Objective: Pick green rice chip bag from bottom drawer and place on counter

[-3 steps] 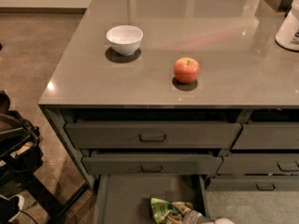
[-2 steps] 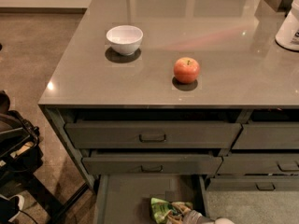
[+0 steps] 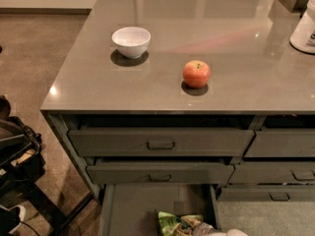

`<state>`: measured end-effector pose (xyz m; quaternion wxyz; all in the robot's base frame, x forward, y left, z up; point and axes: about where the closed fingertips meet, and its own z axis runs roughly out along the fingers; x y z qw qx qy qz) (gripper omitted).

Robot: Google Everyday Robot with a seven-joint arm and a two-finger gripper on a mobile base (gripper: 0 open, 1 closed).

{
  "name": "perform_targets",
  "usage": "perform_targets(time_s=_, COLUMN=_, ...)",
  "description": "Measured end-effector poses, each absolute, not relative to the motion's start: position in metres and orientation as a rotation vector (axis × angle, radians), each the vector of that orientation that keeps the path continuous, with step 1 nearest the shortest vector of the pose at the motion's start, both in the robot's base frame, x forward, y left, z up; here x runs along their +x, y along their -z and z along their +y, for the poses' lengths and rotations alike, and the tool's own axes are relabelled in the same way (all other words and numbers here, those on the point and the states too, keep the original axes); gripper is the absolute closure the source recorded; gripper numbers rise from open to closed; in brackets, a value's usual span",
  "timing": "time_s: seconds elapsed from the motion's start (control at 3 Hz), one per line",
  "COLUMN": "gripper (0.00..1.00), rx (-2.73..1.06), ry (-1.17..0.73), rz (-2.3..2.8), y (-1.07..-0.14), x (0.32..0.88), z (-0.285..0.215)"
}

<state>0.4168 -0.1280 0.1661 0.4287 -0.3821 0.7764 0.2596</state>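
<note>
The green rice chip bag [image 3: 172, 222] lies in the open bottom drawer [image 3: 135, 205], at the bottom edge of the camera view, with only its top part showing. My gripper [image 3: 217, 230] is a pale grey shape at the very bottom edge, right against the bag's right side and mostly cut off. The counter [image 3: 246, 90] spreads above the drawers, glossy grey-brown.
A red apple [image 3: 196, 73] and a white bowl [image 3: 131, 41] stand on the counter. A white container [image 3: 305, 28] stands at its right edge. Two shallower handled drawers [image 3: 160, 142] sit slightly open above the bottom one. Black equipment [image 3: 15, 154] stands on the floor at the left.
</note>
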Motion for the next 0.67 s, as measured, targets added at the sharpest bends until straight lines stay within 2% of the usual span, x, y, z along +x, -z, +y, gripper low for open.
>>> perform_targets(time_s=0.33, gripper=1.00, rx=-0.962, ry=-0.571, rz=2.005, y=-0.209, x=0.406, z=-0.152)
perform_targets(time_s=0.67, gripper=1.00, rx=-0.941, ry=-0.411, rz=2.015, y=-0.285, x=0.402, z=-0.182)
